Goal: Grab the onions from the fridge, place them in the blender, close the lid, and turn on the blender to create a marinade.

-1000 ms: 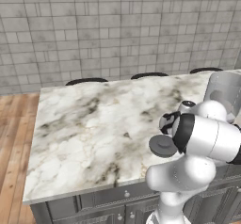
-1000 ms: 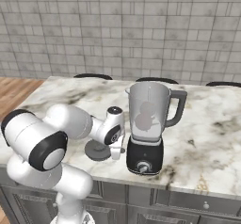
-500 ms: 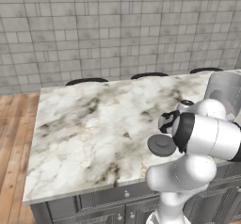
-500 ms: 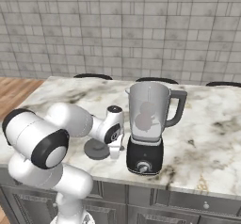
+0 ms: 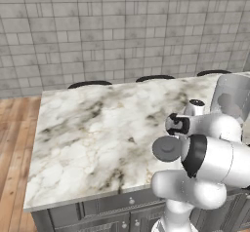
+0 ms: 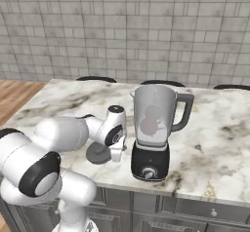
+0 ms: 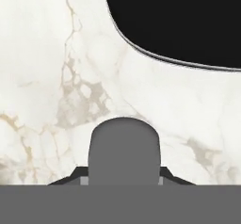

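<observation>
Blender [image 6: 152, 133]: it stands on the marble counter [image 5: 97, 128] near the front edge, black base with a silver knob facing me, translucent jar on top with its handle pointing right. From the left side, the jar [image 5: 233, 99] peeks out past the arm at the right edge.
Onions [image 6: 150, 121]: rounded greyish shapes show dimly through the jar wall, inside the jar.
Jar top: open, nothing covering it.
Lid [image 6: 100, 153]: a flat dark grey disc held just off the counter just left of the blender base, under the robot's hand. In the hand view its raised grey knob [image 7: 124, 150] sits right between the finger tips.
Gripper [image 6: 117, 154]: pointed down at the lid, jaws closed on the lid's centre knob.
Blender base in the hand view [image 7: 179, 20]: a black rounded mass at the top, close beside the lid.
Arm: bent low over the counter, wrist beside the jar.
Backdrop: a grey tiled wall [image 5: 122, 26] behind the counter, wooden floor [image 5: 14, 143] to the left.
</observation>
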Robot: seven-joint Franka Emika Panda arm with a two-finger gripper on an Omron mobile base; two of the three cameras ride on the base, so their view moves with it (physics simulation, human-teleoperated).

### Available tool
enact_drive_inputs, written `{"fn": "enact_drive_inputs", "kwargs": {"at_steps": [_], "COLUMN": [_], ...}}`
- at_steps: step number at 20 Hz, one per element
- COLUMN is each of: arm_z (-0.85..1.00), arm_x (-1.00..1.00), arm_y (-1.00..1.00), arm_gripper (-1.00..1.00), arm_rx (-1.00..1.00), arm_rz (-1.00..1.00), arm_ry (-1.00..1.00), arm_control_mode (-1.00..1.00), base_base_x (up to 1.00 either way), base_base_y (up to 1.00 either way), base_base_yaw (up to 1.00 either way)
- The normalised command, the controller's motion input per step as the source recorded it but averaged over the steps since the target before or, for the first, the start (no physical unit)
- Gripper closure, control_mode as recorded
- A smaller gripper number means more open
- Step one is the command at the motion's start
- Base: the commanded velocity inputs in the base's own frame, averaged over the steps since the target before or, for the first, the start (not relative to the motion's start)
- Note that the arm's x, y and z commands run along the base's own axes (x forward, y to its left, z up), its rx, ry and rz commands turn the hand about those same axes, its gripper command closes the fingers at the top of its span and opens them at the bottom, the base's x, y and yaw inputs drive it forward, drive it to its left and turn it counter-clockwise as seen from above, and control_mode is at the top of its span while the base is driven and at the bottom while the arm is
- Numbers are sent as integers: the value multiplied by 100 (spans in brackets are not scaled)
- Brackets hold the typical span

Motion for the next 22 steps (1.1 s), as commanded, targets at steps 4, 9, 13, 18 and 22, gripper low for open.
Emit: {"fn": "enact_drive_inputs", "kwargs": {"at_steps": [4, 9, 13, 18, 22], "arm_z": [100, 100, 100, 100, 100], "arm_x": [-31, -26, -26, -23, -36], "arm_y": [3, 1, 0, 0, -6], "arm_gripper": [100, 100, 100, 100, 100], "arm_rx": [0, 1, 4, 8, 19], "arm_rz": [0, 0, 0, -1, 0], "arm_ry": [-9, 0, 0, 0, 0], "arm_control_mode": [-100, -100, -100, -100, -100], "base_base_x": [0, 0, 0, 0, 0], "base_base_y": [0, 0, 0, 0, 0], "base_base_yaw": [0, 0, 0, 0, 0]}}
